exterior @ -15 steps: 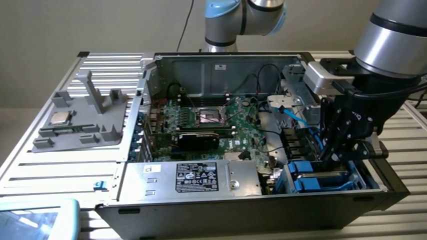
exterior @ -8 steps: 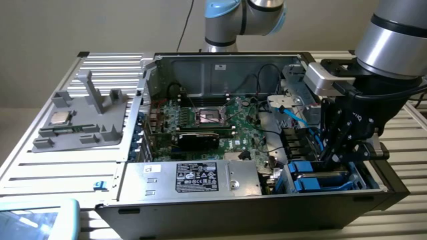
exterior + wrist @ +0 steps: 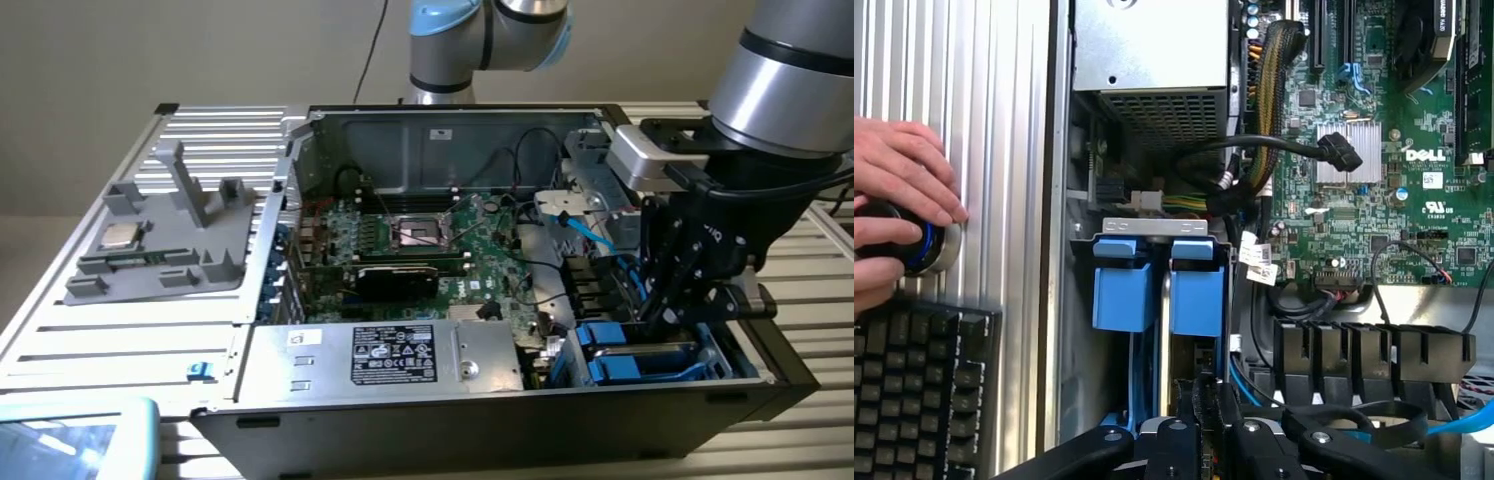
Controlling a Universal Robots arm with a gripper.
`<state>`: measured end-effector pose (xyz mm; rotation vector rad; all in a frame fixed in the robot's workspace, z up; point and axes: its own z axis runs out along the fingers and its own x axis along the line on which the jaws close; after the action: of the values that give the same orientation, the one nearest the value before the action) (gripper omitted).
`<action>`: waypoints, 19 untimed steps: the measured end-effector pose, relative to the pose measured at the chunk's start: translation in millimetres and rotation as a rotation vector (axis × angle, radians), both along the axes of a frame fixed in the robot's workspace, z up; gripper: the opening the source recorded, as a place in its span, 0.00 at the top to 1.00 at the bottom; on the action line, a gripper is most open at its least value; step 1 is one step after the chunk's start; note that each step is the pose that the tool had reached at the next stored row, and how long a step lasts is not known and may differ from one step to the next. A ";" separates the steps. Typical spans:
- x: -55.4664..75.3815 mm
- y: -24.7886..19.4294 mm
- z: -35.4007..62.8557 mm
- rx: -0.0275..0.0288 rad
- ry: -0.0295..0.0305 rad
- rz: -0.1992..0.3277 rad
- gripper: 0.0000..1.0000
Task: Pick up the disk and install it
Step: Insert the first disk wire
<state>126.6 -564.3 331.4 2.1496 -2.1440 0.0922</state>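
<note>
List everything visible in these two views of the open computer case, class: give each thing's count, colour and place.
open black computer case: one, on the slatted table.
green motherboard: one, inside the case.
grey metal box with black label: one, case front.
blue plastic drive frames: two, side by side in the bay.
grey fixture holding a small silver chip: one, exterior view's left.
black keyboard: one, beside the case.
person's hand: one, on a round knob.
gripper: one, black, above the bay.

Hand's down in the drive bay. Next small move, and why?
Probably a short, straight push along the slot. The hand sits in line with the blue-framed disk, which stands in the drive bay beside another blue frame; full seating can't be judged.
</note>
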 end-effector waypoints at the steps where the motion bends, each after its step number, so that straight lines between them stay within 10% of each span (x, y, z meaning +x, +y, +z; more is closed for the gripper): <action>1: 0.0 0.1 0.0 0.0000 0.0000 0.000 0.83; 19: 1.1 -0.4 -1.5 -0.0001 0.0001 0.000 0.83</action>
<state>127.7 -564.7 329.9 2.1496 -2.1438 0.0921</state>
